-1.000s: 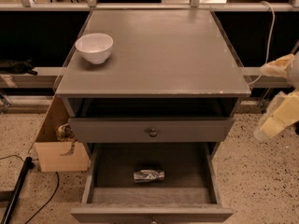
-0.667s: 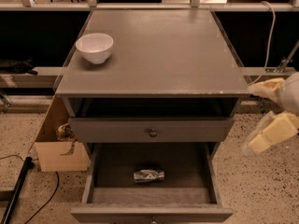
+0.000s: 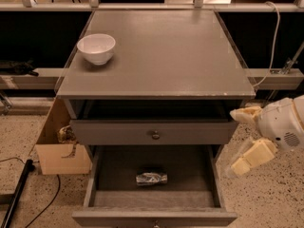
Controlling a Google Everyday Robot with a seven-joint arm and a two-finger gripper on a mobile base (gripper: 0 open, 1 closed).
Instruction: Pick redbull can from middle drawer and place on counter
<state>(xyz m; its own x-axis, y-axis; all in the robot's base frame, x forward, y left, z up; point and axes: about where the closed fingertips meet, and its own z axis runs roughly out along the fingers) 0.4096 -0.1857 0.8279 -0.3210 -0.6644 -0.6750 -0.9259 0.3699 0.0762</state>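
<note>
The middle drawer stands pulled open at the cabinet's foot; the redbull can lies on its side near the middle of the drawer's grey floor, clear of every wall; the gripper hangs outside the cabinet's right side, just beside the upper drawer, its two cream fingers spread well apart and pointing left; the counter bears a white bowl, upright near its left edge; a cardboard box sits on the speckled floor left of the cabinet.
</note>
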